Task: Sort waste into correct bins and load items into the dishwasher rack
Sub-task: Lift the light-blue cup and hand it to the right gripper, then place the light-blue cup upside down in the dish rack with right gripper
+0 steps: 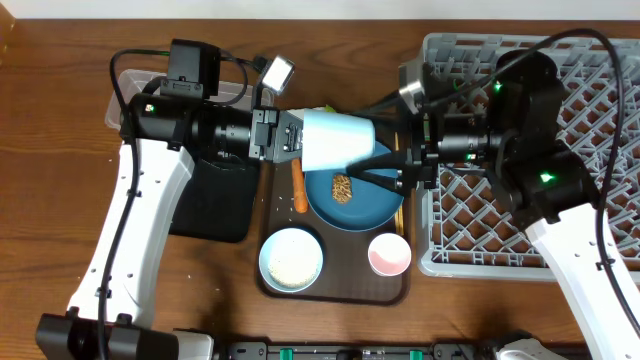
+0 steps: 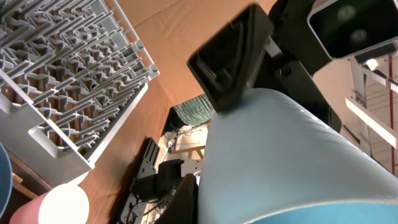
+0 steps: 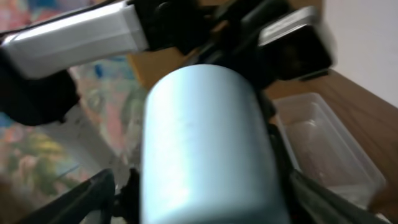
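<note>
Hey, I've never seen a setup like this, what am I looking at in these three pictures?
Two white-and-black robot arms work at a wooden table. One picture looks down from above; the other two come from a camera on each arm's wrist. The left fingers are shut on a light-blue cup, held sideways in the air. The right fingers stand open around its far end. Below lies a brown tray with a dark-blue plate carrying a brown food lump, a carrot stick, a bowl of rice and a pink cup. The grey rack sits on the right, a clear tub and a black tray on the left.
</note>
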`<state>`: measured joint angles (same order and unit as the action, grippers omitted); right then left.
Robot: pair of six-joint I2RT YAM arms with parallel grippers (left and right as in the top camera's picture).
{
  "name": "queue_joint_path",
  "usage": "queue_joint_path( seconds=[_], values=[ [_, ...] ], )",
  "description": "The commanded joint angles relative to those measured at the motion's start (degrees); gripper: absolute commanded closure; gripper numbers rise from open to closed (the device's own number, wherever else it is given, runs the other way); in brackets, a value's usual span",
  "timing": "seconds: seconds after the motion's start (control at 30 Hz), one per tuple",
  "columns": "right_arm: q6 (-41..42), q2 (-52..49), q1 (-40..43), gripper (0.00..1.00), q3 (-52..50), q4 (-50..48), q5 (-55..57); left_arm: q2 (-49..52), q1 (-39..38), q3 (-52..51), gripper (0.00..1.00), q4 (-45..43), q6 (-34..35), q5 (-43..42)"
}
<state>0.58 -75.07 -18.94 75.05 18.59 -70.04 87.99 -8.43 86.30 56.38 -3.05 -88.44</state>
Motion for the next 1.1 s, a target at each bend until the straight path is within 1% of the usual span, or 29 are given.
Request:
queue_joint_path(
  seconds=[0.0, 0.03, 0.07, 0.2, 0.33, 0.37, 0.4, 0.43, 0.47, 0.5, 0.53, 0.67, 0.7, 0.77, 0.87, 1.07],
  values=[
    [-0.63, -0.26, -1.16, 0.21, 0.81, 0.96, -3.39, -1.20, -0.09, 0.50, 0.94, -0.20, -1.01, -1.66],
    [-0.63, -0.28, -1.33, 0.21, 0.81, 1.18, -3.23, -1.20, -0.09, 0.50, 0.94, -0.20, -1.03, -1.66],
    [-0.63, -0.33, -1.51, 0.22, 0.81, 1.55, -2.82, -1.20, -0.09, 0.50, 0.94, -0.20, -1.03, -1.66],
    [-0.59, -0.33, -2.05, 0.33, 0.81, 2.71, -0.76, -1.20, -0.09, 0.50, 0.94, -0.20, -1.01, -1.66],
    [-0.57, -0.33, -2.27, 0.41, 0.81, 4.52, 2.67, -1.20, -0.07, 0.50, 0.94, -0.20, -1.01, -1.64],
    [-0.39, -0.28, -2.25, 0.43, 0.81, 5.75, 5.77, -1.20, -0.07, 0.50, 0.90, -0.20, -1.01, -1.66],
    [-0.42, -0.17, -2.25, 0.43, 0.81, 6.95, 8.83, -1.20, -0.07, 0.50, 0.76, -0.20, -1.01, -1.64],
    [-0.42, -0.04, -2.25, 0.43, 0.81, 8.24, 12.37, -1.20, -0.07, 0.50, 0.57, -0.22, -1.01, -1.49],
    [-0.42, 0.22, -2.23, 0.43, 0.81, 9.14, 15.26, -1.20, 0.00, 0.50, 0.36, -0.35, -1.01, -1.49],
    [-0.39, 0.57, -2.08, 0.43, 0.81, 10.01, 18.49, -1.20, 0.07, 0.50, 0.12, -0.61, -0.98, -1.29],
    [-0.42, 1.07, -1.92, 0.43, 0.83, 10.62, 20.57, -1.20, 0.11, 0.50, 0.02, -0.85, -0.98, -0.83],
    [0.44, 4.20, 0.33, 0.47, 0.83, 12.57, 27.45, -1.20, 0.79, 0.50, 0.02, -2.32, -0.98, -0.44],
    [1.77, 5.53, 1.77, 0.48, 0.83, 14.10, 31.30, -1.20, 1.20, 0.50, 0.02, -2.56, -0.96, -0.46],
    [2.40, 7.30, 4.35, 0.48, 0.83, 17.00, 35.04, -1.20, 1.86, 0.50, 0.02, -2.56, -0.98, -0.44],
    [3.10, 9.55, 9.31, 0.50, 0.83, 21.84, 38.56, -1.20, 2.71, 0.50, 0.02, -2.56, -0.98, -0.46],
    [12.46, 11.19, 21.99, 0.49, 0.81, 33.79, 53.83, -1.20, 3.06, 0.50, 0.02, -2.56, -0.98, -0.44]
  ],
)
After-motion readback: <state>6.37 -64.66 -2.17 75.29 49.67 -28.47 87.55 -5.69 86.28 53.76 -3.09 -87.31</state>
